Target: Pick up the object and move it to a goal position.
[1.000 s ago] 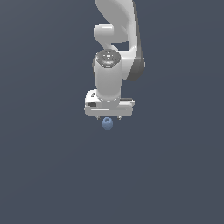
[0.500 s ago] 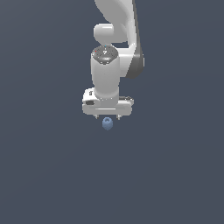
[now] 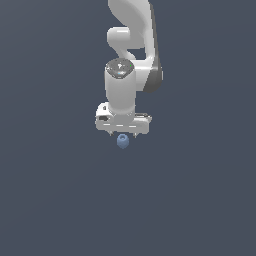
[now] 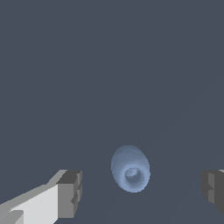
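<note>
Spread wide, gripper [image 4: 139, 188] with 2 dark fingertips [image 4: 70, 192] flanking but not touching the 1 object [image 4: 130, 169], a small muted-blue rounded vessel lying on the grey floor [image 3: 60, 200] just beneath. Probably light, rigid, smooth and prone to rolling; best pinched across its widest middle. Beyond, 1 white arm [image 3: 131, 45].

**Layout: arm, gripper and object**

In the exterior view the object [image 3: 122, 141] lies directly below the gripper [image 3: 123, 135]. In the wrist view the object [image 4: 130, 169] sits between the two spread fingers [image 4: 70, 193], touching neither.
</note>
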Motion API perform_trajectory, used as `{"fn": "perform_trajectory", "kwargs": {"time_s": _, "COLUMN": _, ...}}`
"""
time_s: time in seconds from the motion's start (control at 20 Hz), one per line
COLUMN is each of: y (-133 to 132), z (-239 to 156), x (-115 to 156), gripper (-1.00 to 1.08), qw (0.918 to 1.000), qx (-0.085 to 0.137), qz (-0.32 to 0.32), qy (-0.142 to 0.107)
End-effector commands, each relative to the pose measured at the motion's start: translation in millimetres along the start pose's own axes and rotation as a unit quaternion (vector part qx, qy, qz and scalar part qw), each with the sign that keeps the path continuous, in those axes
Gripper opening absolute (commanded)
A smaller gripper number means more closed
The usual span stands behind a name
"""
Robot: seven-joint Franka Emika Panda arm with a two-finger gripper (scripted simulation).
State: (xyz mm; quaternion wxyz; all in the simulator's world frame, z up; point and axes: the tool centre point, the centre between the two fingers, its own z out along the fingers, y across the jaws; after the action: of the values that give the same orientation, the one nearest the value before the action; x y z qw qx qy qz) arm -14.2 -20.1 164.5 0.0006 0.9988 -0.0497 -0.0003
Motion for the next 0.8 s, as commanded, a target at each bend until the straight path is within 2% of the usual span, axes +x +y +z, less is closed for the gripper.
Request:
{"fn": "perform_trajectory", "kwargs": {"time_s": 0.0, "y": 1, "z": 11, "x": -6, "gripper": 1.0, "qw": 0.9998, "qx": 0.001, "qz": 0.019, "qy": 0.0}}
{"fn": "perform_trajectory", "kwargs": {"time_s": 0.4, "y": 7, "z": 49, "x": -33, "gripper": 1.0, "qw": 0.9955, "qx": 0.001, "qz": 0.095, "qy": 0.0}}
{"fn": "perform_trajectory", "kwargs": {"time_s": 0.75, "y": 10, "z": 64, "x": -45, "gripper": 1.0, "qw": 0.9921, "qx": 0.001, "qz": 0.126, "qy": 0.0}}
